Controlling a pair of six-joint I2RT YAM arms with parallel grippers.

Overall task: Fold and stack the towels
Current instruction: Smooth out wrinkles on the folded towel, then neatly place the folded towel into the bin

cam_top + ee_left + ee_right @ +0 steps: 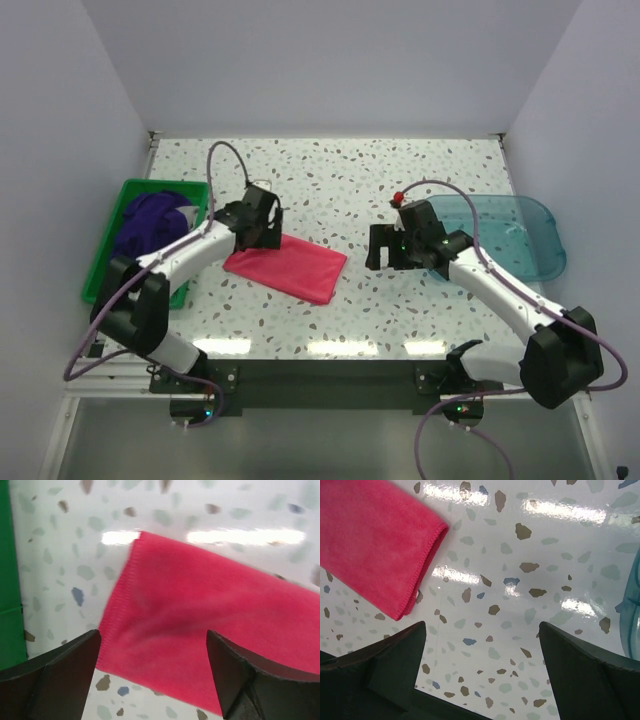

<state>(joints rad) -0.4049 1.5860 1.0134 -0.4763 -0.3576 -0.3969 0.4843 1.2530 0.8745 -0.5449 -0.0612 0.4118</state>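
Observation:
A hot pink towel [287, 265] lies folded flat on the speckled table, left of centre. My left gripper [262, 228] hovers over its far left end, open, with nothing between its fingers; the left wrist view shows the pink towel [210, 615] under the wide-apart jaws of the left gripper [154, 636]. My right gripper [388, 248] stands open over bare table to the right of the towel. In the right wrist view the towel's folded corner [375, 540] lies upper left of the right gripper [482, 627]. Dark purple towels [150, 222] are heaped in the green bin.
The green plastic bin [100, 262] stands at the left edge of the table, next to my left arm. A translucent teal tray [520, 235] sits at the right, its rim [632, 615] showing in the right wrist view. White walls enclose the table.

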